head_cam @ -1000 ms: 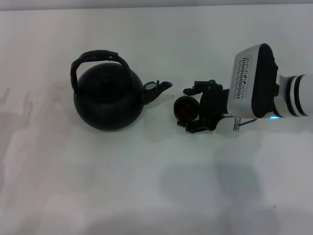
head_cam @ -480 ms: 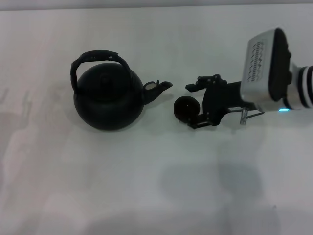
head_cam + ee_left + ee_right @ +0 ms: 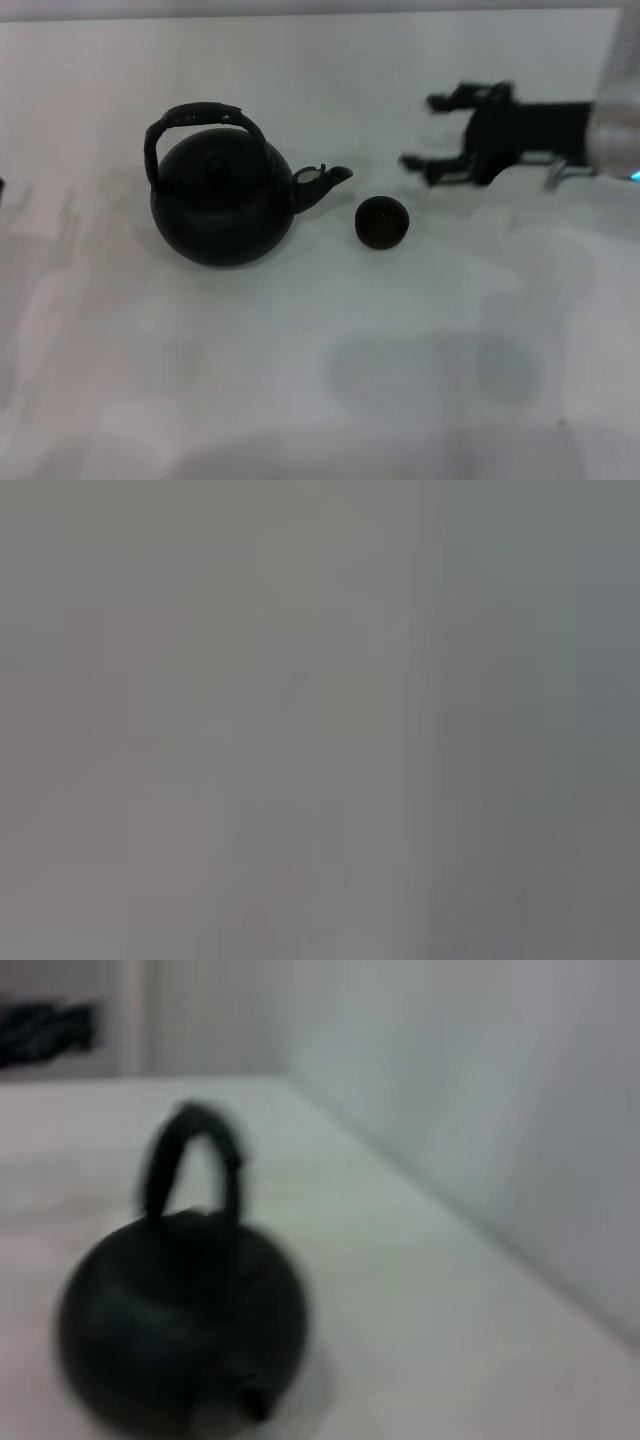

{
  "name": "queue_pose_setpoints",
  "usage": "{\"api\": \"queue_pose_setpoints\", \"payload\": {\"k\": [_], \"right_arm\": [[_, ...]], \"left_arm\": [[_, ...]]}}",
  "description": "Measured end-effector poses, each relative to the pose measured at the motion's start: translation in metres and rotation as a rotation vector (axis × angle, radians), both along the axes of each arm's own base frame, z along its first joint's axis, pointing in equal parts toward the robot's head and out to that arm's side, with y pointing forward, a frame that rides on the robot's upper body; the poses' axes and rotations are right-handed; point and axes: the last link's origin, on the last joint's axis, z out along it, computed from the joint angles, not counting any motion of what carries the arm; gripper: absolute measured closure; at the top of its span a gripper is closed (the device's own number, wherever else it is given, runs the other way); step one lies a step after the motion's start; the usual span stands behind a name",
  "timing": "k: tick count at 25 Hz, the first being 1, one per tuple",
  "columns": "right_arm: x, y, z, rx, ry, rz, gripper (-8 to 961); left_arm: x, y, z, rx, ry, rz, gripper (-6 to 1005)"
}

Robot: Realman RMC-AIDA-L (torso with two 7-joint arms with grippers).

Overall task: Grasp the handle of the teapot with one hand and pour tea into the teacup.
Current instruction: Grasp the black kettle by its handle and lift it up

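My right gripper [image 3: 432, 130] hangs open and empty, up beyond the cup [image 3: 382, 222]. The cup sits just beside the pot [image 3: 220, 205], under its spout, ready for pouring. Handle [image 3: 200, 115] untouched; my left gripper just shows at the far left edge.

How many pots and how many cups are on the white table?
Round matte-black teapot with arched hoop handle: 1
Tiny round dark handleless teacup: 1
Total: 2
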Motion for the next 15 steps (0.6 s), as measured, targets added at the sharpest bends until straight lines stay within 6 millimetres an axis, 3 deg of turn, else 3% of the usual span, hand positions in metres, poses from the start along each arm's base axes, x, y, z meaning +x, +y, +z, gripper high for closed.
{"api": "queue_pose_setpoints", "payload": {"k": [8, 15], "right_arm": [[0.035, -0.001, 0.058, 0.214, 0.173, -0.113, 97], [0.055, -0.007, 0.064, 0.252, 0.203, -0.169, 98]], "left_arm": [[0.014, -0.006, -0.014, -0.091, 0.002, -0.096, 535], [0.03, 0.006, -0.032, -0.24, -0.034, -0.179, 540]]}}
